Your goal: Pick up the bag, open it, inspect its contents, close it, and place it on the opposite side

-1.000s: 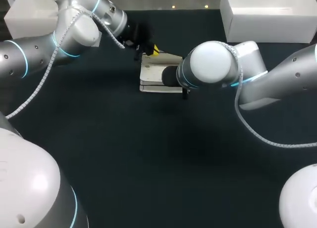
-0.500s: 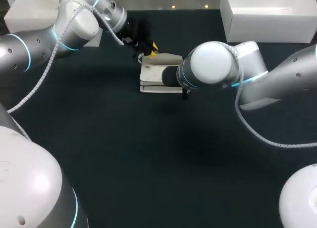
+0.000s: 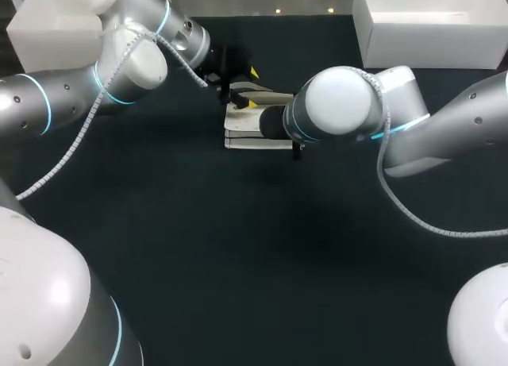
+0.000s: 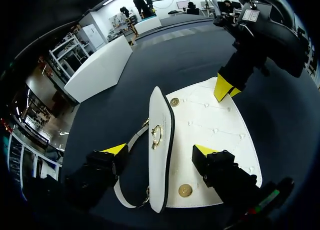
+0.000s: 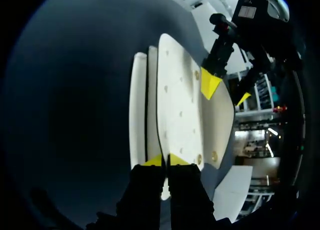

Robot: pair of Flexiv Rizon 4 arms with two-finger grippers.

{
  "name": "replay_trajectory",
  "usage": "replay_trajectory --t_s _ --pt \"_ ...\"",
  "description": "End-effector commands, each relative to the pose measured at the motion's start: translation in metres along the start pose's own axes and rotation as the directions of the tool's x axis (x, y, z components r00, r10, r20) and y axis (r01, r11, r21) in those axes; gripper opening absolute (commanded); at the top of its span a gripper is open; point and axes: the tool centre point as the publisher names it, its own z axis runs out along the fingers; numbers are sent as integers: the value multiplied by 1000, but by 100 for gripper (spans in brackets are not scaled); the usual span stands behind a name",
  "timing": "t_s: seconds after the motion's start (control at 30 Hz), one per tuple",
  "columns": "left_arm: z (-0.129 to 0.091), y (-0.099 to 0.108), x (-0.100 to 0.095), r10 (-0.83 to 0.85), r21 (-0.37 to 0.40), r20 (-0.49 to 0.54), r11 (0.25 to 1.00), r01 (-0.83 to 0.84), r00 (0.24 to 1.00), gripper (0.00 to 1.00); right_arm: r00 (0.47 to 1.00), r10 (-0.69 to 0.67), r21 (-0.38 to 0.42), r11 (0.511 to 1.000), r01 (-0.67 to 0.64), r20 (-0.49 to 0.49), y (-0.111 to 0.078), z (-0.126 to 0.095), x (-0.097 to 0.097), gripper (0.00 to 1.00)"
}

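The white handbag (image 3: 252,129) lies on the bench (image 3: 238,247), upper centre of frame, long axis left to right. The right gripper (image 5: 165,161) is clamped on the edge of its body. The left gripper (image 4: 160,150), fingers apart, straddles the clasp edge (image 4: 157,135) without contact and is nearer for the next grasp.

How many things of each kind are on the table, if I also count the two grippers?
bag: 1
white boxes: 2
grippers, that is left gripper and right gripper: 2
Total: 5
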Motion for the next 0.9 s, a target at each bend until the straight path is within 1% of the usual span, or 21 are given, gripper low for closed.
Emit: replay_trajectory --t_s 0.03,0.1,0.17,0.27,0.33,0.43,0.5,0.77,0.9 --pt "18 2 -13 -19 2 -12 1000 19 1000 80 1000 0 -4 1000 0 5 -1 0 2 0" --pt "23 4 -17 -37 -1 -17 999 37 999 71 1000 0 -4 1000 0 5 -1 0 2 0" --pt "27 7 -20 -49 -5 -18 999 49 999 67 1000 0 -4 1000 0 5 -1 0 2 0" --pt "31 10 -24 -65 -9 -26 998 65 998 57 1000 0 -4 1000 0 5 -1 0 2 0" --pt "32 12 -25 -70 -9 -27 998 69 997 51 1000 0 -4 1000 0 5 -1 0 2 0" --pt "32 15 -25 -78 -11 -29 997 78 997 45 1000 0 -4 1000 0 5 -1 0 2 0" --pt "31 16 -26 -82 -11 -29 997 82 996 38 1000 0 -4 1000 0 5 -1 0 2 0" --pt "31 24 -27 -103 -17 -38 995 102 994 39 1000 0 -4 1000 0 5 -1 0 2 0" --pt "32 26 -27 -108 -20 -41 994 108 993 35 1000 0 -4 1000 0 5 -1 0 2 0"
